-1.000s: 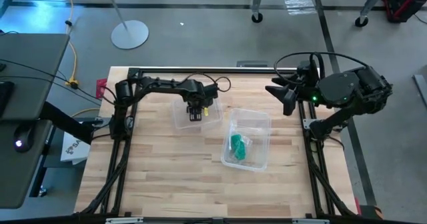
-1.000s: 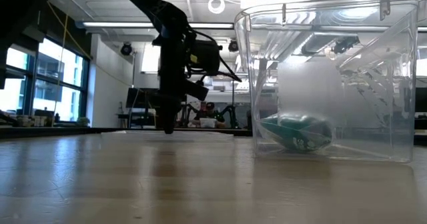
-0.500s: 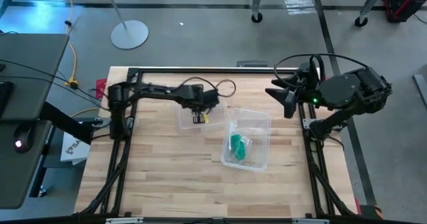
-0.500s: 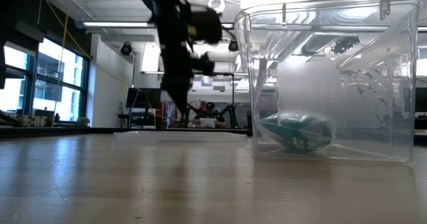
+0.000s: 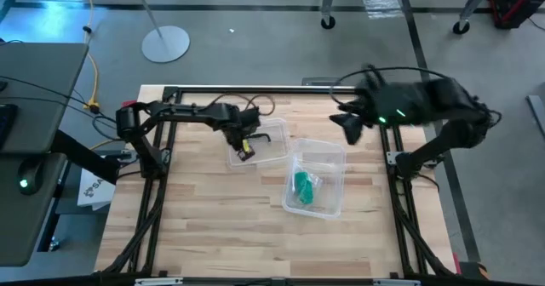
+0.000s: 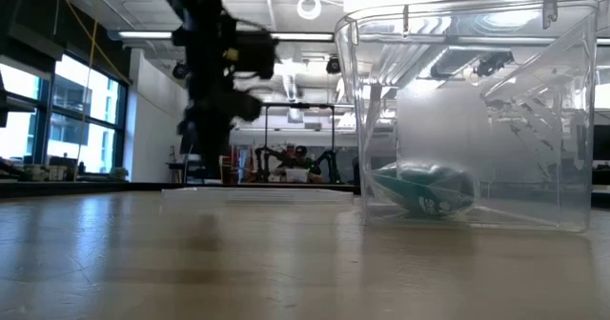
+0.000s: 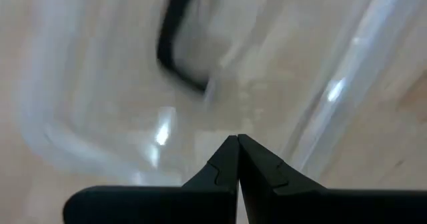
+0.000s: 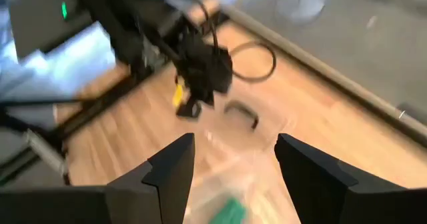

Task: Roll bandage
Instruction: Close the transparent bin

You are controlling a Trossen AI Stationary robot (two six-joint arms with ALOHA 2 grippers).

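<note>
Bandage [image 5: 302, 186], small green roll, sits inside clear plastic box [image 5: 334, 203] mid-table, untouched. Left gripper [image 5: 243, 153] w/ fingers pinched fully closed, nothing between them, is over flat clear plastic lid [image 5: 271, 150] w/ black handle [image 5: 266, 138], beside the box. Right gripper [image 5: 347, 128] hangs above table's far right, fingers apart, empty.
</note>
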